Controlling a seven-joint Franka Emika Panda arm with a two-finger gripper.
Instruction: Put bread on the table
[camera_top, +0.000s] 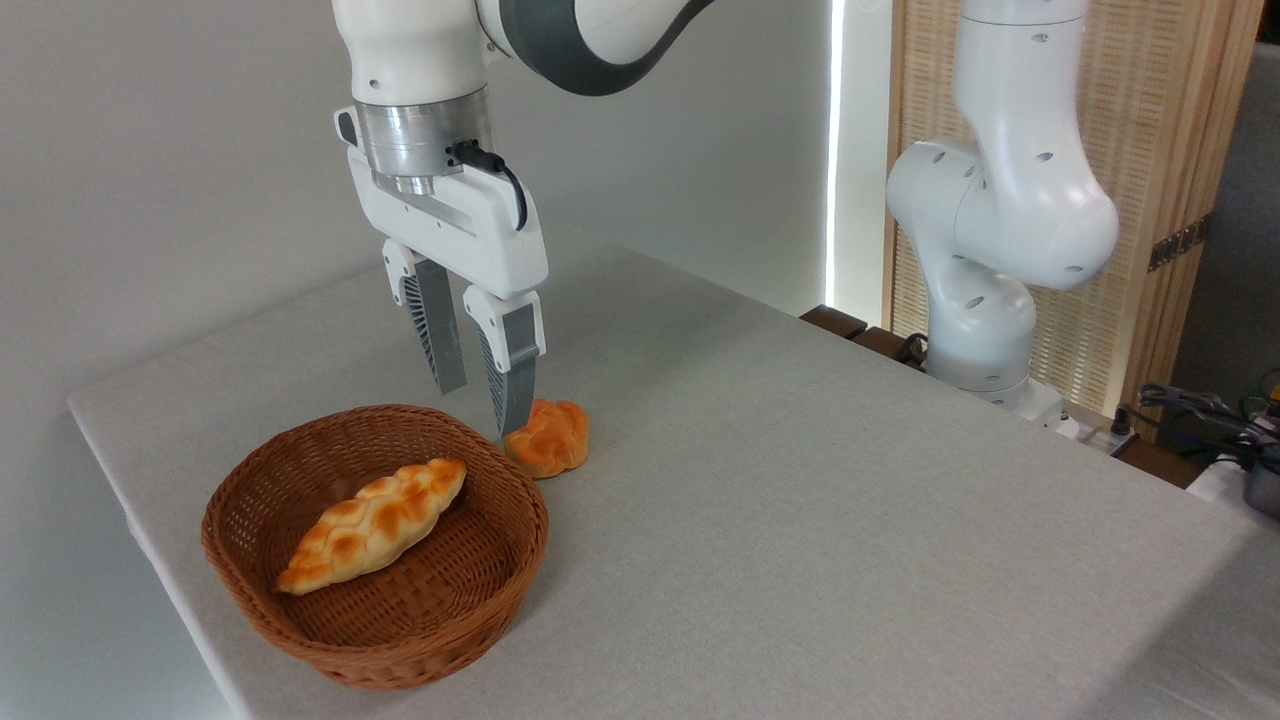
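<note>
I'm hanging over the back rim of the basket (300, 640), my gripper (482, 405) pointing straight down, its 2 fingers (440, 345) apart with nothing between them. The bread (375, 524) is lying inside the basket, running slantwise from low left to upper right, not yet on the surface (850, 520). The bun (548, 437) is sitting on the cloth just behind the rim, right by my nearer fingertip, and it's not my target. I'm judging the loaf light and probably a bit yielding, with a glossy, bumpy crust that could slip under a hard squeeze. I'm reckoning the thick middle is the best hold, fingers closing across its width, since the pointed ends are tapering and would likely tip.
</note>
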